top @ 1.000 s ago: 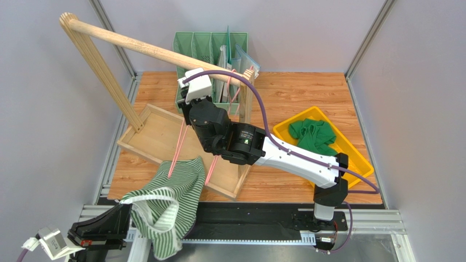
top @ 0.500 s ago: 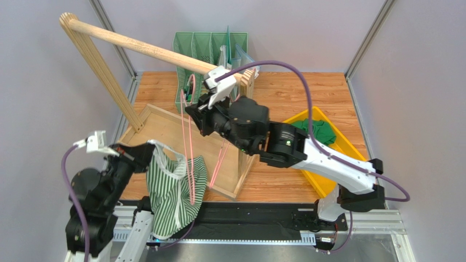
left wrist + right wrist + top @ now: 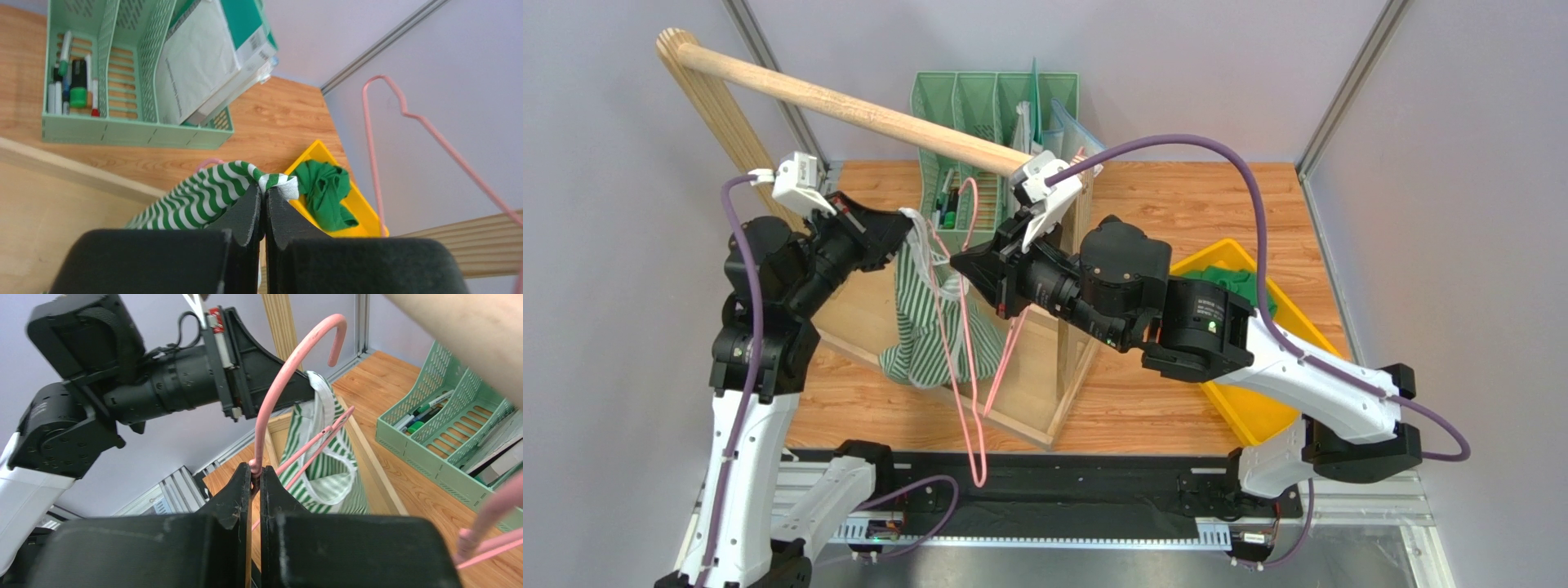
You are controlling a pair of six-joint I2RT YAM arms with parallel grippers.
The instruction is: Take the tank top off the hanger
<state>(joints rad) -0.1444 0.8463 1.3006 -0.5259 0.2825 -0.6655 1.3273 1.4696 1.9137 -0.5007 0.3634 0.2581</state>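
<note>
The green-and-white striped tank top point(image 3: 934, 321) hangs from my left gripper point(image 3: 901, 223), which is shut on its white-edged strap point(image 3: 277, 181). My right gripper point(image 3: 967, 265) is shut on the neck of the pink hanger point(image 3: 967, 368), just below the hook point(image 3: 310, 337). In the right wrist view the hanger's wires point(image 3: 313, 447) pass in front of the tank top point(image 3: 325, 471). The hanger's lower end dangles below the cloth, past the table's near edge. Both grippers are held high, close together, left of the rack's right-hand post.
A wooden rail point(image 3: 854, 108) spans the rack above its wooden tray base point(image 3: 860, 321). A green desk organiser point(image 3: 995, 101) with pens and papers stands at the back. On the right, a yellow bin point(image 3: 1249, 423) holds a green garment point(image 3: 322, 193).
The left arm moved from the near edge toward the back, carrying the tank top over the tray. The right gripper carried the hanger slightly up and toward the near edge.
</note>
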